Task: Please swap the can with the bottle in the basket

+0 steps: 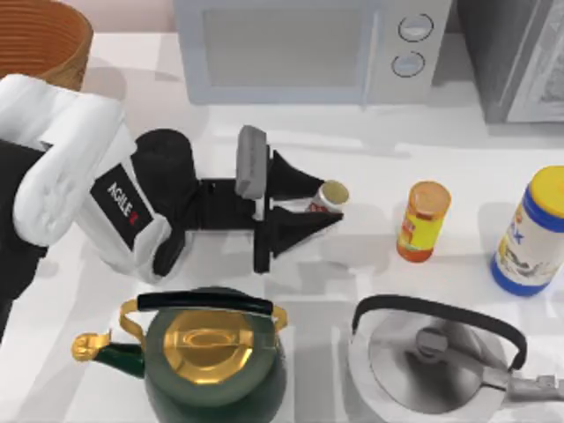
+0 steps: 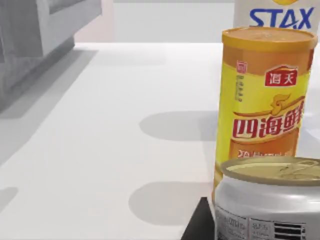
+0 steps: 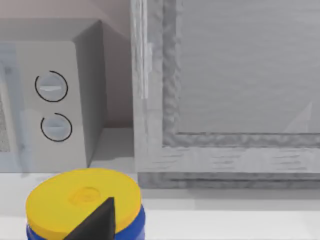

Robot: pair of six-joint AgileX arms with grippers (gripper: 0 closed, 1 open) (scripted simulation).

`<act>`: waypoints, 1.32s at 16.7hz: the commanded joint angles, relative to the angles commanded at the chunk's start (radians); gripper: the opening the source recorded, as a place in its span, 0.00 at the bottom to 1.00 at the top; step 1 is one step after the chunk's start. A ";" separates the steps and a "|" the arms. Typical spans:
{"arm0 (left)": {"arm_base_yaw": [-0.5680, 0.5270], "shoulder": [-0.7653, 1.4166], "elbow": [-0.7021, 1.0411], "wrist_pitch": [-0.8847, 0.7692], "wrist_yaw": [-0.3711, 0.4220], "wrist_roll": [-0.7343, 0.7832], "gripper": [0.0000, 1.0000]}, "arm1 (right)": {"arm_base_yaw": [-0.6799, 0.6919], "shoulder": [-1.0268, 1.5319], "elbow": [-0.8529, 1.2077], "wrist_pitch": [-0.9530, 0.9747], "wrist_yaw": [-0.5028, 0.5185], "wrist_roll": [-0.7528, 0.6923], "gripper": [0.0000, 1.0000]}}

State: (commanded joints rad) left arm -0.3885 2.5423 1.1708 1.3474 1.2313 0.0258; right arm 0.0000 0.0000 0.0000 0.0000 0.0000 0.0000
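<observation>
Reaching across the middle of the bench (image 1: pixel 370 150) with the left claw (image 1: pixel 319 204), closed to about the can's width, with the can (image 1: pixel 332 196) right at its tips and only partly between them. Pinching the can now. Could go wrong by too shallow a pinch: only catches the near edge, so tips or rolls the can. Could also push too far and knock the can into the orange bottle (image 1: pixel 423 220) standing near it on the right. Little room toward the near edge, with the green kettle (image 1: pixel 211 357) and the silver kettle (image 1: pixel 441 361) close under the arm. More bare room toward the microwave (image 1: pixel 300 48) at the back. Long way to carry to the basket (image 1: pixel 44 40), far off in the back left corner, so needs a firm hold and a high lift over its rim. Right claw (image 3: pixel 95 222) parked just over the yellow lid of the blue tub (image 1: pixel 533 233); cannot tell whether spread or shut.
</observation>
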 joint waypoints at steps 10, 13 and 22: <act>0.000 0.000 0.000 0.000 0.000 0.000 0.90 | 0.000 0.000 0.000 0.000 0.000 0.000 1.00; 0.000 0.000 0.000 0.000 0.000 0.000 1.00 | 0.000 0.000 0.000 0.000 0.000 0.000 1.00; 0.006 -0.007 -0.003 -0.005 -0.005 0.000 1.00 | 0.000 0.000 0.000 0.000 0.000 0.000 1.00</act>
State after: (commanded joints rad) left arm -0.3824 2.5354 1.1676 1.3428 1.2267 0.0262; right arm 0.0000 0.0000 0.0000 0.0000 0.0000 0.0000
